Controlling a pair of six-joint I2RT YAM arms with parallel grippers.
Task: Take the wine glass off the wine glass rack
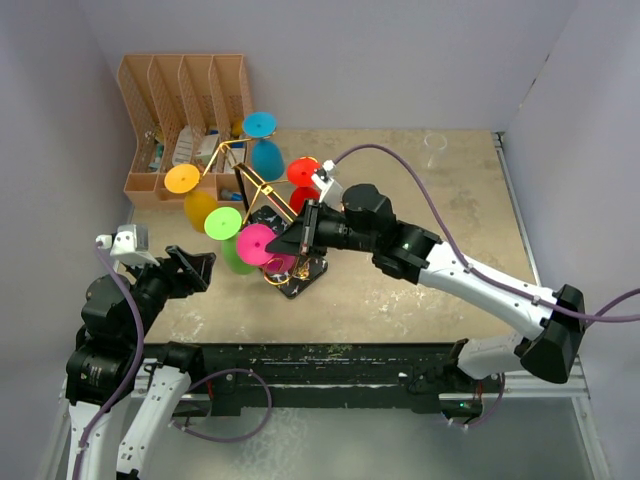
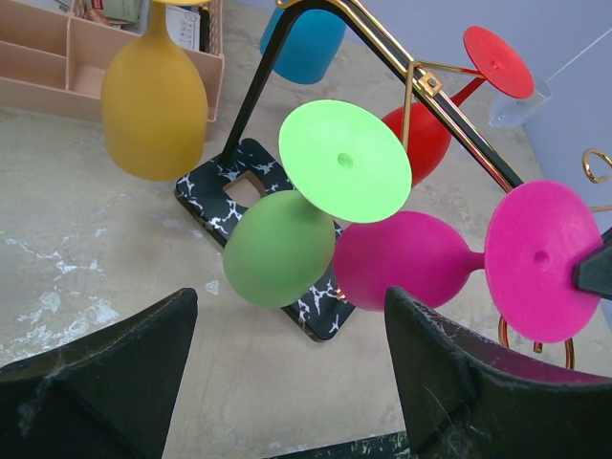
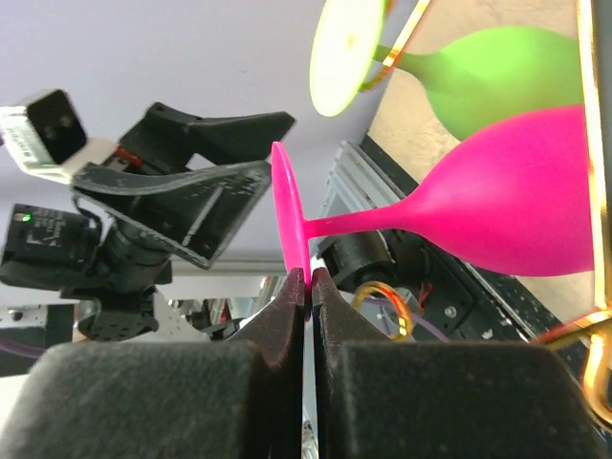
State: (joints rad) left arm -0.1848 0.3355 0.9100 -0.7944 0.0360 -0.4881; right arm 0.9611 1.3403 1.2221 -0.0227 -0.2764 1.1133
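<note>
Wine glass (image 3: 516,201), pink | foot edge nipped by right pincer (image 3: 307,279)

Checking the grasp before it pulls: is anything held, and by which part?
The right gripper pinches the pink wine glass by the edge of its foot; the left gripper, open, holds nothing.

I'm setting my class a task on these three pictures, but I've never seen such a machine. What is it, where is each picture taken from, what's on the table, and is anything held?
Two robot arms are bolted at the near edge of a table. One picture looks down from above; the other two come from a camera on each wrist. On the table stands a gold wine glass rack hung with coloured glasses, with an orange-brown file organiser behind it. The right gripper pinches the foot of the pink wine glass. The left gripper is open and holds nothing.
</note>
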